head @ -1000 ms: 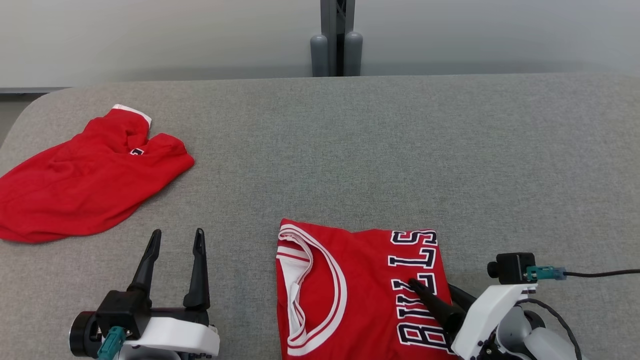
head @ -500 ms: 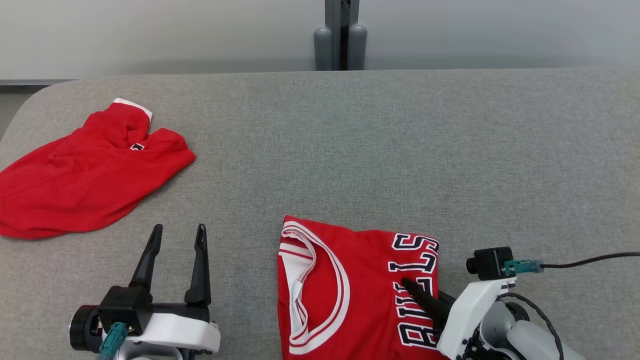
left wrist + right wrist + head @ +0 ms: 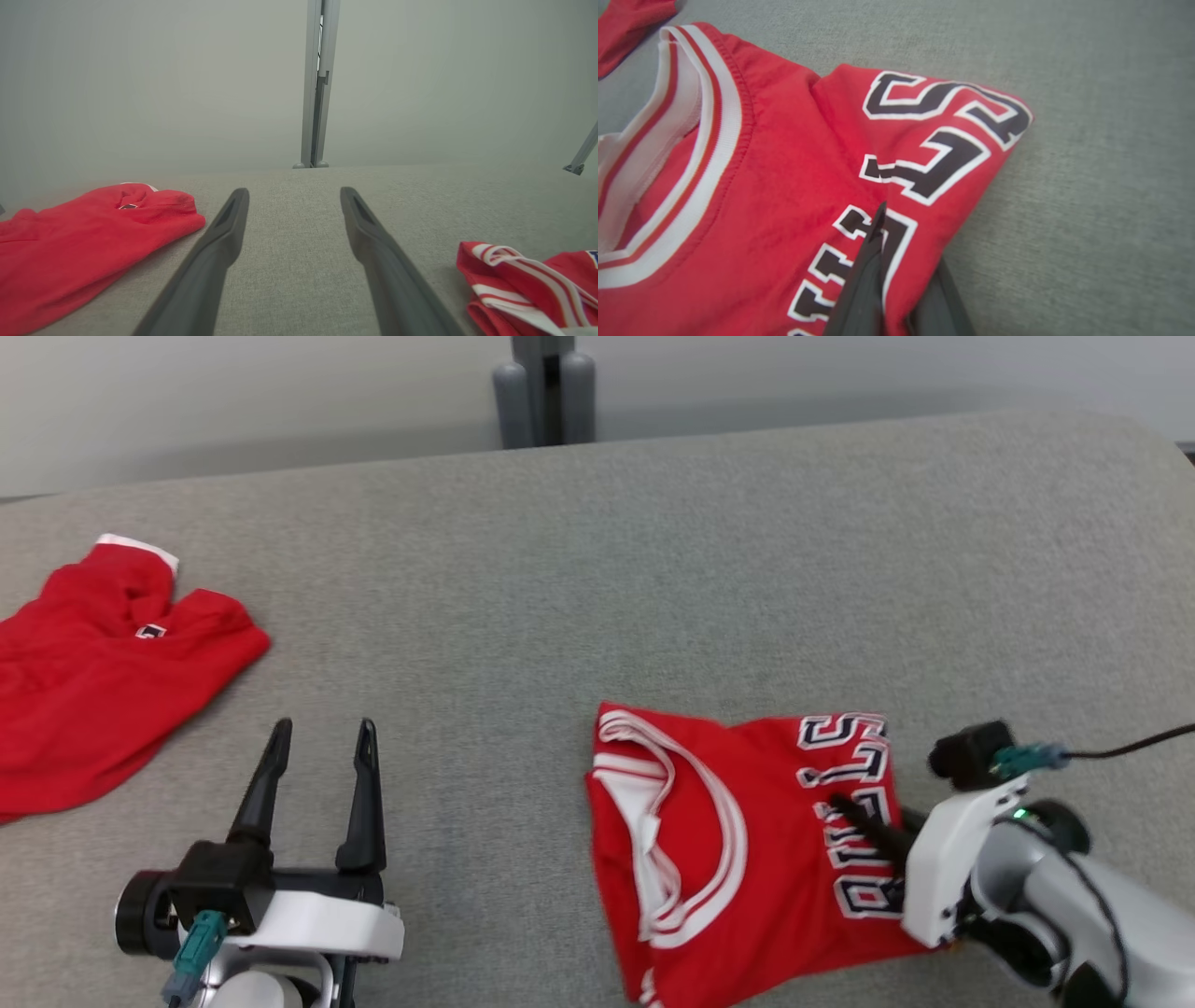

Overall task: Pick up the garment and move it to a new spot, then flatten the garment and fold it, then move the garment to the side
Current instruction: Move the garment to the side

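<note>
1. On the grey table (image 3: 653, 569), we judge flattening and folding done; only the move aside is left.
2. The folded jersey (image 3: 728, 859) lies near the front edge, right of centre; a loose red garment (image 3: 93, 681) lies well apart at far left.
3. Our right gripper (image 3: 864, 817) pinches the jersey's right edge, one finger above, one beneath.
4. Our left gripper (image 3: 323, 737) stands wide open, empty.

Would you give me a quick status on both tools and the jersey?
Left tool open, empty. Right tool shut on folded jersey, right edge, one finger over, one under. Other red garment far left, apart.
</note>
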You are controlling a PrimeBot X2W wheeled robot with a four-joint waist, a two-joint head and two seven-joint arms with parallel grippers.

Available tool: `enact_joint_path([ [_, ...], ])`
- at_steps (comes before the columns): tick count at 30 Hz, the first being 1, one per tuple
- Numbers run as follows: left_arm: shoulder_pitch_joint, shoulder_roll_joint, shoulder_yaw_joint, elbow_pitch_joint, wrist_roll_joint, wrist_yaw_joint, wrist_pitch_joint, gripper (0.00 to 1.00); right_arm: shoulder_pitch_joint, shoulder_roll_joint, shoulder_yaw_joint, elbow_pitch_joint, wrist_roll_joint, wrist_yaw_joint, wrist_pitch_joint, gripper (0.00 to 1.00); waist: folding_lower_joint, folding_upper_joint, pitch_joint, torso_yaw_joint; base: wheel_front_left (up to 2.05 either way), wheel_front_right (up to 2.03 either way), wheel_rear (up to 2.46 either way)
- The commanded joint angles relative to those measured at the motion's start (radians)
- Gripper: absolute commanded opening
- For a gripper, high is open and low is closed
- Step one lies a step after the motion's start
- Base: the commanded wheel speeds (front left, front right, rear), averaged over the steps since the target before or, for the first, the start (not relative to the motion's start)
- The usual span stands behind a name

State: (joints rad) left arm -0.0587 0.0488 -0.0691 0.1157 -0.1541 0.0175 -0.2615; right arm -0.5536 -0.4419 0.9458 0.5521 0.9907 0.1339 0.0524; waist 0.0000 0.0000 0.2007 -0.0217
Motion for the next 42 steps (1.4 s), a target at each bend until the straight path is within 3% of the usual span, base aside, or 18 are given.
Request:
enact_joint_path([
  [1,-0.031,0.003,0.005,-0.008,0.009,-0.007,-0.004,1.0,-0.036,-0.046,0.005,0.003,-0.01,-0.006,0.002,0.0,0.0,0.0,0.039,-0.04,0.0,0.0,0.0],
  [5,-0.085,0.004,0.004,-0.021,0.013,-0.016,-0.004,1.0,-0.126,-0.145,0.017,0.002,-0.034,-0.005,-0.027,0.0,0.0,0.0,0.12,-0.087,0.0,0.0,0.0],
  [14,-0.164,0.004,0.009,-0.044,0.058,-0.045,-0.004,1.0,-0.283,-0.276,-0.037,0.113,-0.099,-0.004,-0.094,0.0,0.0,0.0,0.249,-0.142,0.0,0.0,0.0],
  [25,-0.211,0.004,0.034,-0.067,0.076,-0.073,-0.004,1.0,-0.467,-0.273,-0.096,0.357,-0.314,-0.003,-0.087,0.0,0.0,0.0,0.346,-0.14,0.0,0.0,0.0],
  [39,-0.22,0.005,0.027,-0.071,0.057,-0.059,-0.001,1.0,-0.585,-0.242,-0.196,0.586,-0.485,-0.003,-0.098,0.0,0.0,0.0,0.387,-0.097,0.0,0.0,0.0],
  [40,-0.22,0.005,0.028,-0.071,0.058,-0.059,-0.001,1.0,-0.591,-0.238,-0.209,0.6,-0.491,-0.003,-0.108,0.07,0.0,0.0,0.388,-0.096,0.0,0.0,0.0],
  [41,-0.221,0.005,0.028,-0.07,0.059,-0.06,-0.001,1.0,-0.597,-0.234,-0.218,0.614,-0.501,-0.003,-0.122,0.58,0.0,0.0,0.389,-0.096,0.0,0.0,0.0],
  [42,-0.222,0.005,0.029,-0.07,0.059,-0.06,-0.001,1.0,-0.599,-0.226,-0.228,0.628,-0.504,-0.003,-0.13,1.0,0.0,0.0,0.39,-0.096,0.0,0.0,0.0],
])
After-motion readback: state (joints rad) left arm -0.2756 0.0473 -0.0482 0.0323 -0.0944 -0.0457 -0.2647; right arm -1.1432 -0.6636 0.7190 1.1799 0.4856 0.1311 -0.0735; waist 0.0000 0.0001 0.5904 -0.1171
